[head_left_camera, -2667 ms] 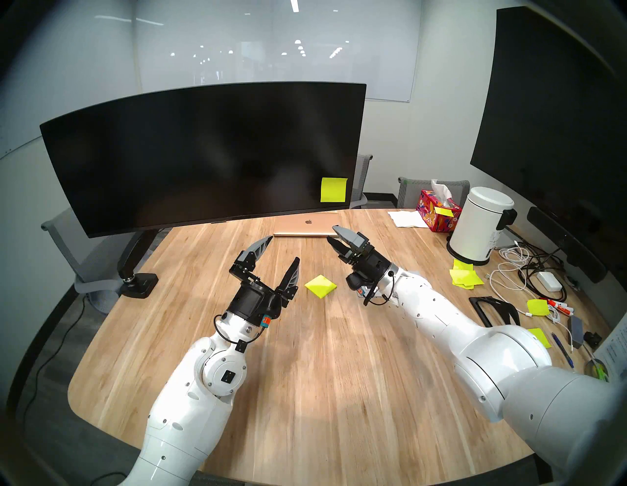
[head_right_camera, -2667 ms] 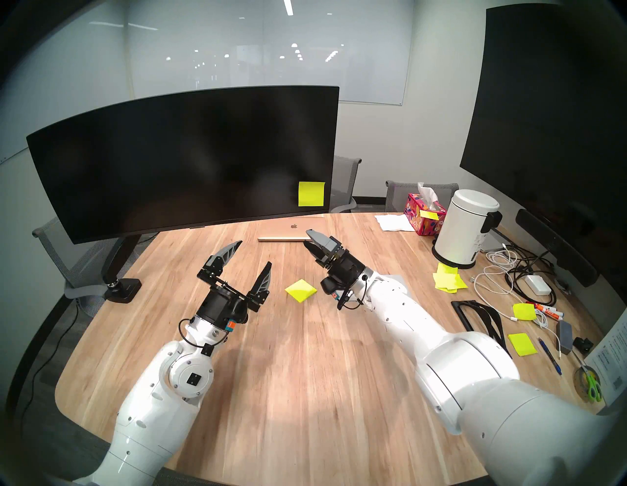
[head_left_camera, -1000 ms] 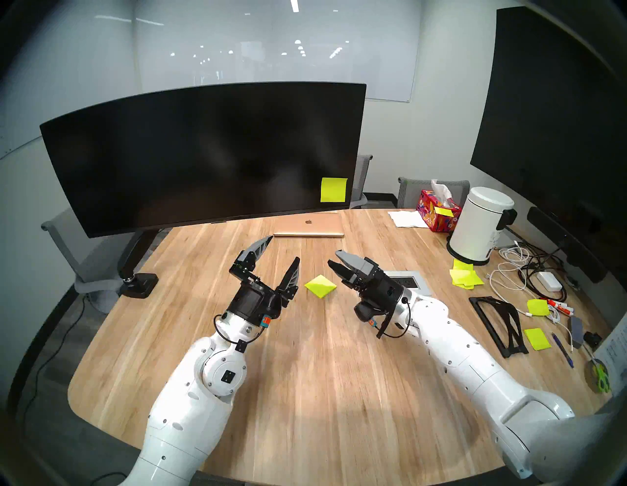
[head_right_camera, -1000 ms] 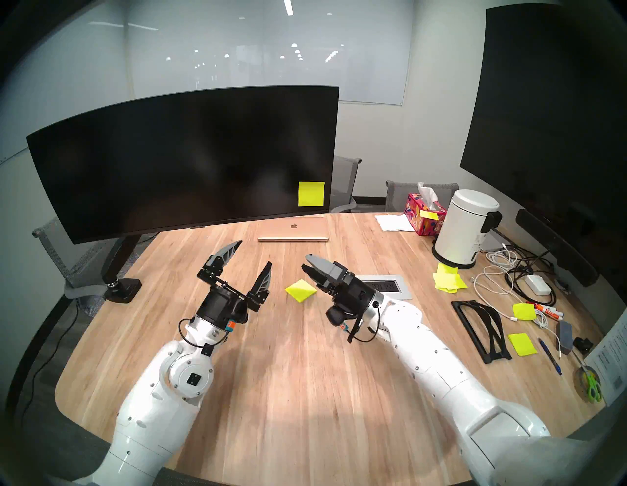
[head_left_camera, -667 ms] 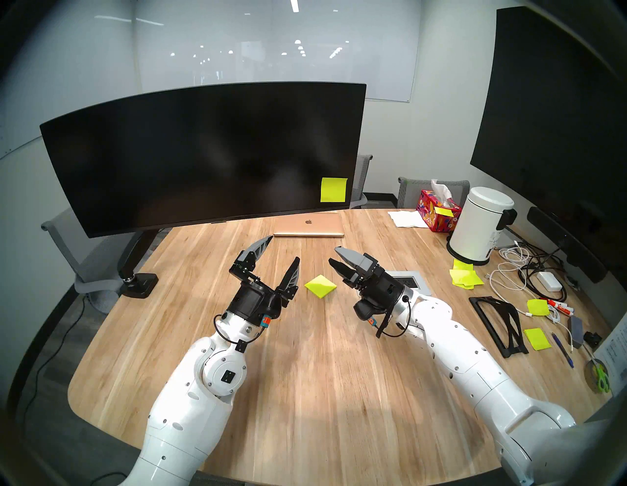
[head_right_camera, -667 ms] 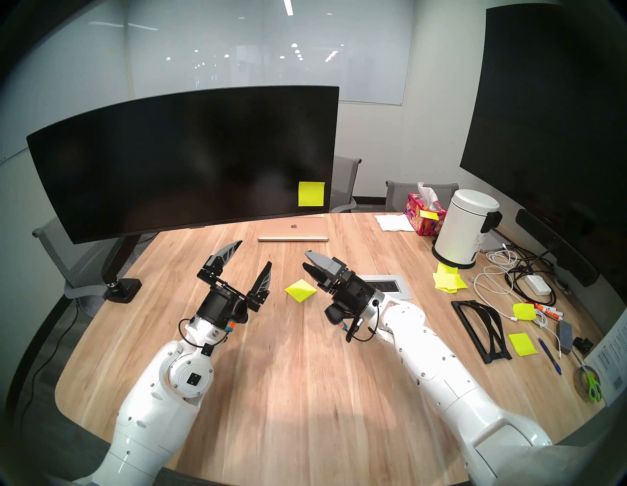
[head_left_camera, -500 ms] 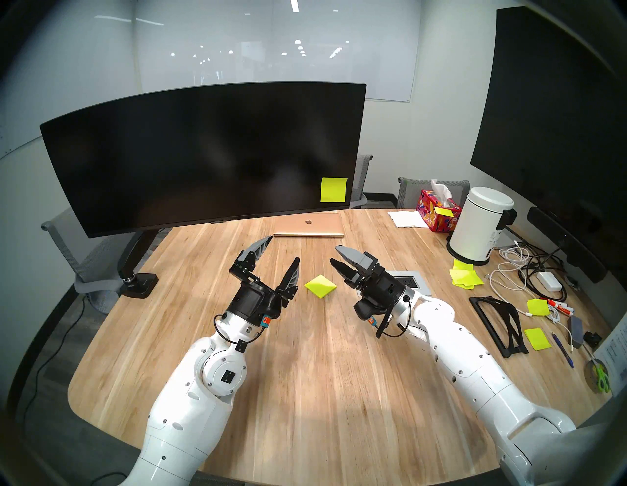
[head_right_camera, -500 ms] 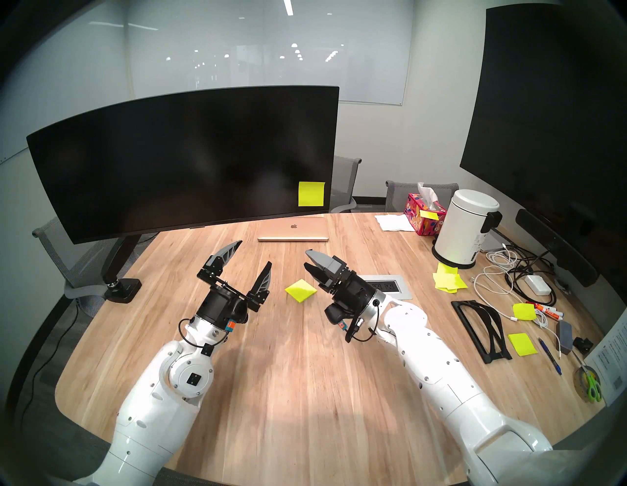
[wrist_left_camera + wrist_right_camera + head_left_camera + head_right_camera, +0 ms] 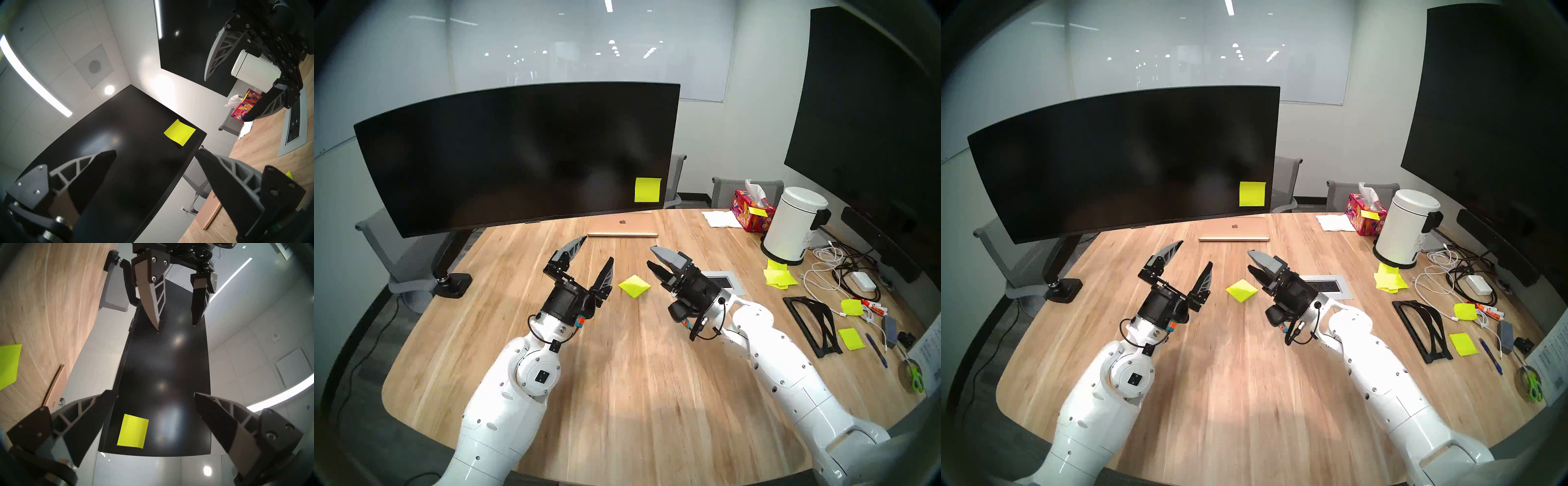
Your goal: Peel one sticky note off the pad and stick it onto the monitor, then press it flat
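The wide curved black monitor (image 9: 517,152) stands on an arm mount at the table's back left. One neon yellow-green sticky note (image 9: 648,189) sits flat on its lower right corner; it also shows in the right wrist view (image 9: 132,430). The pad (image 9: 634,286) lies on the wooden table between my two grippers. My left gripper (image 9: 598,249) is open and empty, raised just left of the pad. My right gripper (image 9: 650,255) is open and empty, raised just right of the pad, pointing toward the monitor.
A closed gold laptop (image 9: 622,225) lies under the monitor's right end. A power outlet panel (image 9: 726,281) is set in the table by my right wrist. At the right are a white bin (image 9: 792,225), tissue box (image 9: 751,210), loose yellow notes (image 9: 778,278), cables (image 9: 836,271) and a black stand (image 9: 812,319).
My right arm has drawn back from near the laptop to beside the pad, uncovering the outlet panel, and lately drifts slightly right. The left arm, the pad and the note have not moved.
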Controlling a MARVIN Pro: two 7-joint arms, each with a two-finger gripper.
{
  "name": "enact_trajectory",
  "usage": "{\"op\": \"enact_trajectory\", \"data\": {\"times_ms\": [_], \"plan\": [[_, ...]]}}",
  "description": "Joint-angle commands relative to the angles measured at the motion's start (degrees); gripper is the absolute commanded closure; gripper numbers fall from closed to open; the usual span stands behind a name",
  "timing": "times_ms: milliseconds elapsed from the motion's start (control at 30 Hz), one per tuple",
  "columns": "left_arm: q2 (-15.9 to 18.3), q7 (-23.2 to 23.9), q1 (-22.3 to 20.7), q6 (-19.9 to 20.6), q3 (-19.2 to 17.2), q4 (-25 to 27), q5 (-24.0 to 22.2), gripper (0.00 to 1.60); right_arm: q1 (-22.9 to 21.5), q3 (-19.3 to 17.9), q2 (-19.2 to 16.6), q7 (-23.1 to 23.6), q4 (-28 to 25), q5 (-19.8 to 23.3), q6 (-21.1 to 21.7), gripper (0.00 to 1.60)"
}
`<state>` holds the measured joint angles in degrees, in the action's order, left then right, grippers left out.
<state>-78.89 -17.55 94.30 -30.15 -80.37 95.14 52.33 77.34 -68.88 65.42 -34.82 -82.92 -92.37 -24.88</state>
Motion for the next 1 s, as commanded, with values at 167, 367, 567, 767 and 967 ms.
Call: {"op": "enact_trajectory", "data": {"times_ms": [167,367,567,767,967], "plan": [[-0.2,-0.1,0.0,0.1,0.1,1.5,0.1,0.00,-0.3,-0.6,0.4,-0.3,-1.8,0.7,0.0,0.00],[-0.2,0.0,0.0,0.1,0.0,1.5,0.1,0.00,-0.3,-0.7,0.5,-0.3,-1.9,0.7,0.0,0.00],[-0.2,0.0,0.0,0.1,0.0,1.5,0.1,0.00,-0.3,-0.8,0.5,-0.3,-1.9,0.7,-0.1,0.00],[-0.2,0.0,0.0,0.1,0.0,1.5,0.1,0.00,-0.3,-0.8,0.5,-0.3,-1.9,0.6,-0.1,0.00],[-0.2,0.0,0.0,0.1,0.0,1.5,0.1,0.00,-0.2,-0.8,0.5,-0.3,-1.9,0.6,-0.1,0.00]]}}
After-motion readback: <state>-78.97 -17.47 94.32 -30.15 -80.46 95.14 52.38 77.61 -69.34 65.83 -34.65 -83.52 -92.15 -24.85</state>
